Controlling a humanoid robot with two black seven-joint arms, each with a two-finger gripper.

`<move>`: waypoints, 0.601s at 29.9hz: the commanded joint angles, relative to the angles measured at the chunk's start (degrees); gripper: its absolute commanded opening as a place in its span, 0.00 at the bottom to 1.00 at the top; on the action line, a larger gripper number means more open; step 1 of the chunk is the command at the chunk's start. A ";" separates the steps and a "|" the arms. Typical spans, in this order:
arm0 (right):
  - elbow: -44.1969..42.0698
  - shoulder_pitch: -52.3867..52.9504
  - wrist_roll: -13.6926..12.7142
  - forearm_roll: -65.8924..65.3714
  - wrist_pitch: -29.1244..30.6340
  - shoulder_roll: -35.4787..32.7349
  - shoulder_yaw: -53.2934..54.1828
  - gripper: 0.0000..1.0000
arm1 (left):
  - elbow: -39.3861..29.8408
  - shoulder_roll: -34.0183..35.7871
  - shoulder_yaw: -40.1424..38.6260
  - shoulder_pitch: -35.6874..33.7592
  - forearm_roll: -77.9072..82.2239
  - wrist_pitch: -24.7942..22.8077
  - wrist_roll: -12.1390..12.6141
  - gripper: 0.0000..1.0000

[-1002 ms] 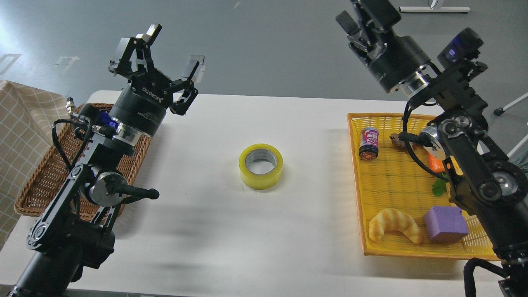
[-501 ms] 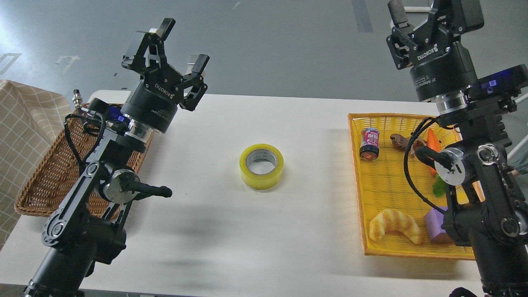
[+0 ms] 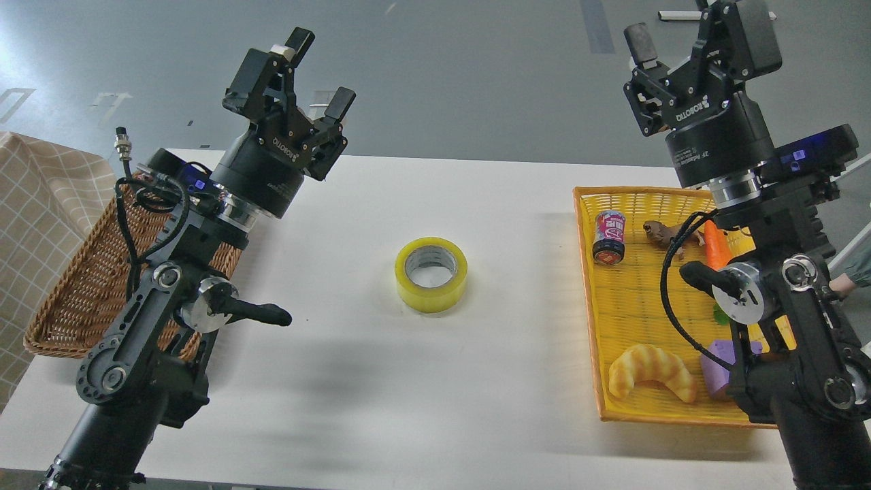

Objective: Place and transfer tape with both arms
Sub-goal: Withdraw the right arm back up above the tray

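Claws (image 3: 315, 76) (image 3: 687, 42) both open, empty, tape (image 3: 431, 273) untouched

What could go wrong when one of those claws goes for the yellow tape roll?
The tape lies flat on the smooth white table, so a claw closing on it might push it sliding instead of gripping. Both the left claw and the right claw are open and raised, far above it. The right arm hangs over the yellow basket and might bump the can.
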 commanded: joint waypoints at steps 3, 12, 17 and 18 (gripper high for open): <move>0.43 -0.13 0.17 0.16 0.01 0.00 -0.29 0.95 | -0.80 0.05 -0.77 0.11 2.52 0.19 0.07 0.99; 0.78 -0.13 0.34 10.96 3.09 0.00 0.23 0.96 | -2.91 -1.44 -2.09 1.35 -2.04 1.33 -0.45 0.99; 1.13 -0.39 0.26 15.28 3.44 0.00 0.06 0.96 | -2.91 -2.05 -2.00 1.61 -5.74 1.06 -0.45 0.99; 1.22 -0.82 0.34 15.28 3.53 0.00 -0.20 0.96 | -2.91 -2.23 -2.00 1.61 -5.74 1.06 -0.54 0.99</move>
